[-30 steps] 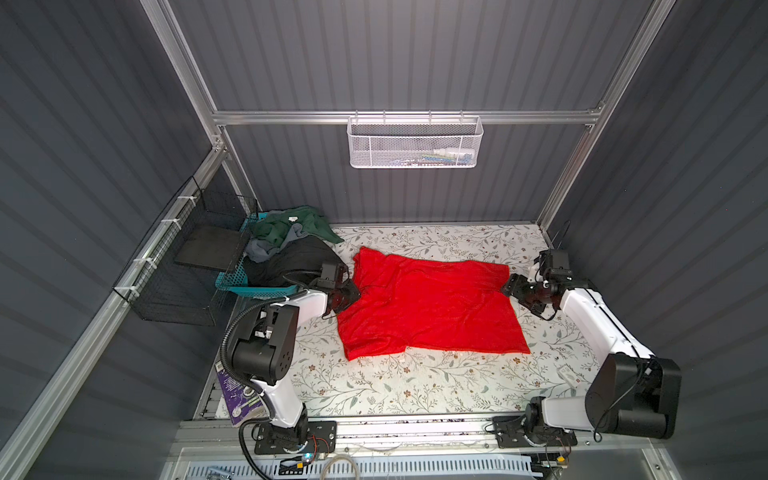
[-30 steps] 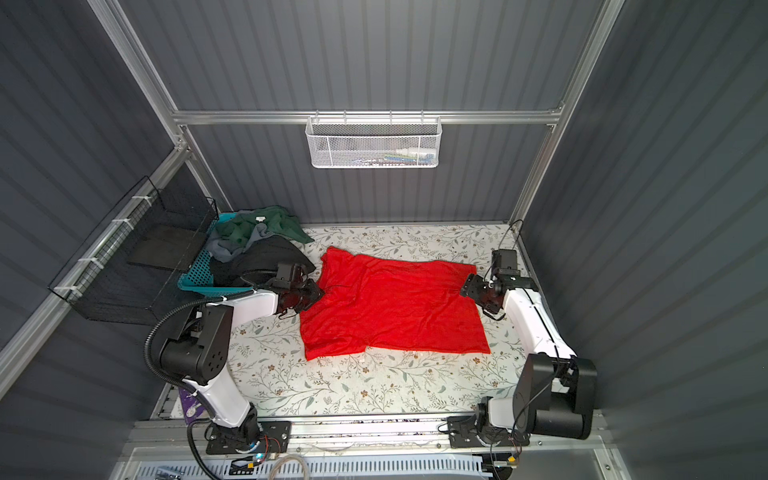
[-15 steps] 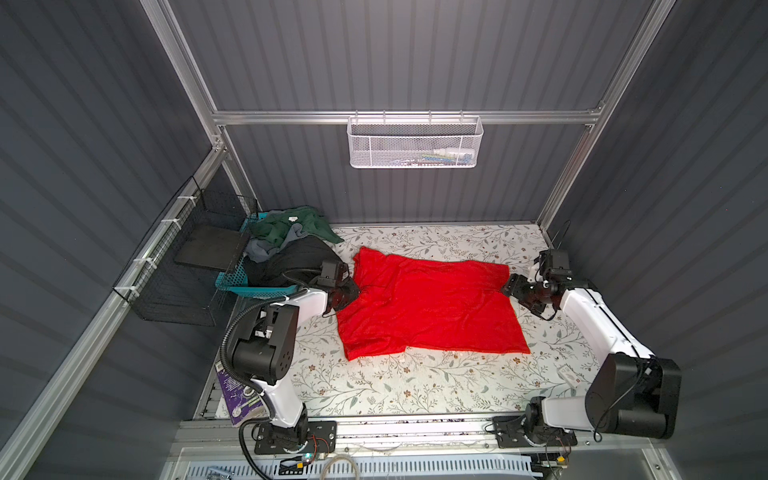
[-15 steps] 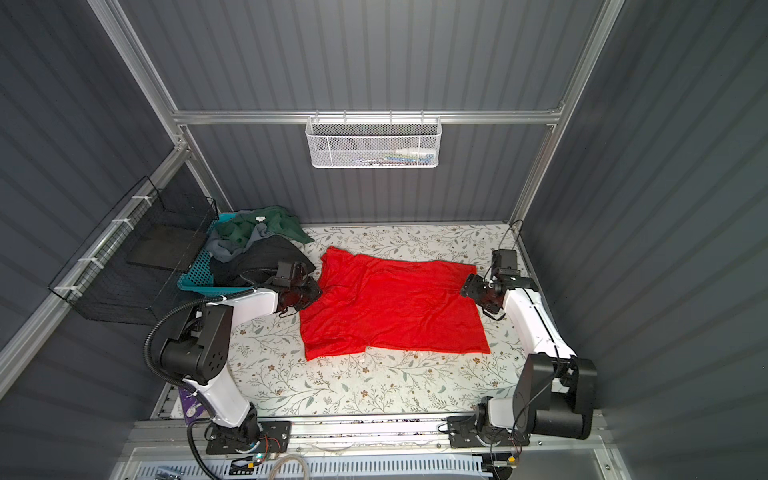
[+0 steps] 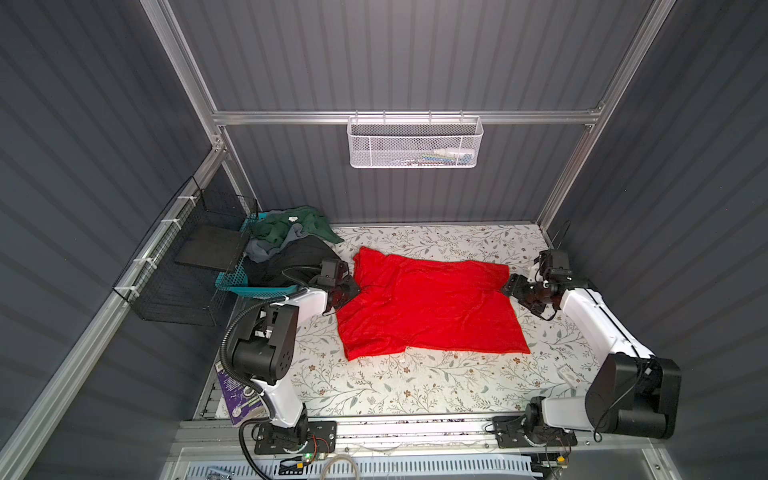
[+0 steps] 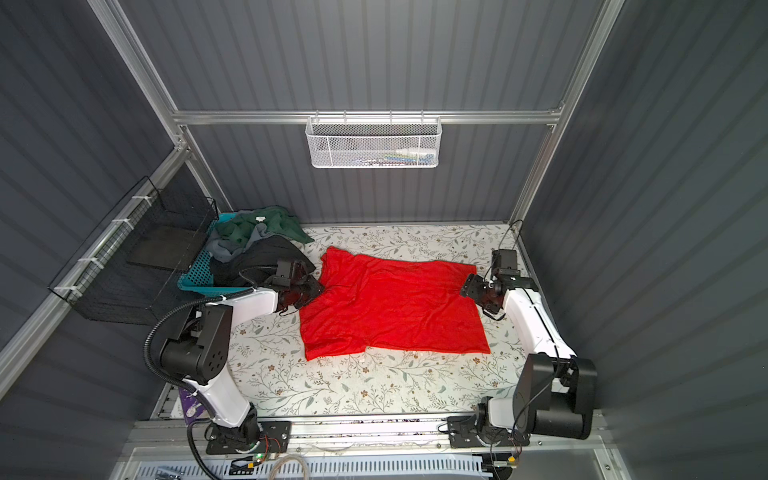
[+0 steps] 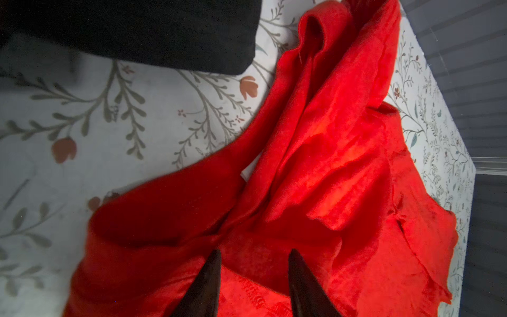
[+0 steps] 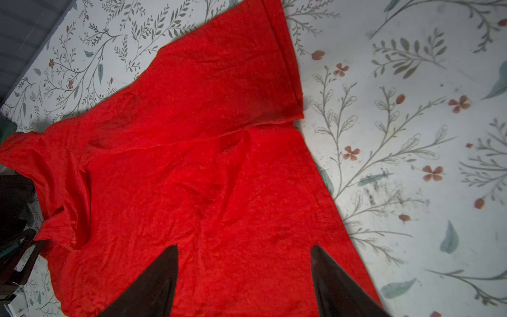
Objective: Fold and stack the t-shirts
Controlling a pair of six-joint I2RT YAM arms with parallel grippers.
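Observation:
A bright red t-shirt (image 5: 428,307) (image 6: 390,307) lies spread on the floral table, wrinkled near its left edge. My left gripper (image 5: 353,289) (image 6: 318,286) rests low at that left edge. In the left wrist view it (image 7: 253,255) is open, its fingers apart over bunched red cloth (image 7: 315,164). My right gripper (image 5: 509,286) (image 6: 465,286) sits at the shirt's right edge. In the right wrist view it (image 8: 244,249) is wide open above the flat red cloth (image 8: 192,164). Dark green (image 5: 291,222), grey (image 5: 266,249) and black (image 5: 291,257) t-shirts are heaped in the teal basket (image 5: 257,291).
A black wire rack (image 5: 187,266) hangs on the left wall beside the basket. A white mesh basket (image 5: 415,143) hangs on the back rail. A purple booklet (image 5: 237,395) lies by the left arm's base. Bare floral table (image 5: 415,382) runs in front of the shirt.
The left gripper has shifted slightly toward the back at the shirt's left edge, and its jaws now stand apart. The right arm and the shirt's right side have not moved.

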